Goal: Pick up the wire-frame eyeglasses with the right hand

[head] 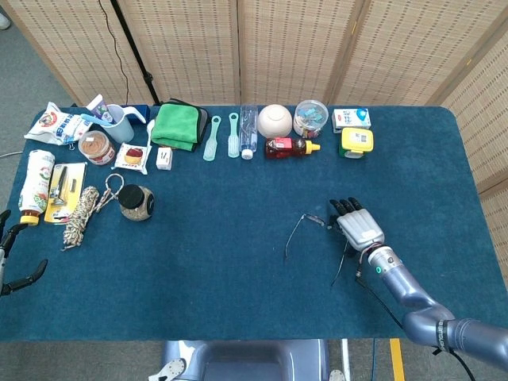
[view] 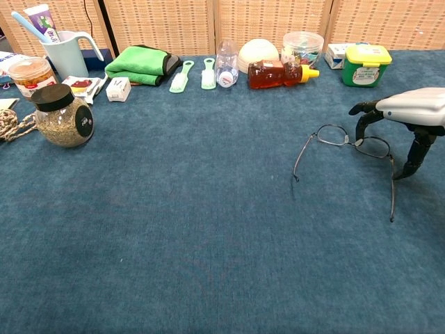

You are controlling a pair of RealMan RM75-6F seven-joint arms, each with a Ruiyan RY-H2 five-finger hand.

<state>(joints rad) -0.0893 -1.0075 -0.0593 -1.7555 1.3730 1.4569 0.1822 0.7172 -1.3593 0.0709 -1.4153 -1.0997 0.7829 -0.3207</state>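
Note:
The wire-frame eyeglasses (view: 348,141) lie unfolded on the blue table (view: 195,229), right of centre, lenses toward the back and temples pointing to the front. In the head view the eyeglasses (head: 316,225) are partly hidden under my right hand (head: 357,225). My right hand (view: 410,111) hovers over the right lens, fingers apart. One fingertip (view: 359,132) comes down by the bridge and the thumb (view: 410,158) stands just outside the right lens. The frame rests on the cloth. My left hand (head: 8,258) hangs off the table's left edge, holding nothing.
Along the back stand a honey bottle (view: 278,73), a white bowl (view: 257,52), a clear bottle (view: 225,62), a yellow-lidded green box (view: 367,64), green cloth (view: 139,62) and a blue jug (view: 66,52). A seed jar (view: 64,115) sits left.

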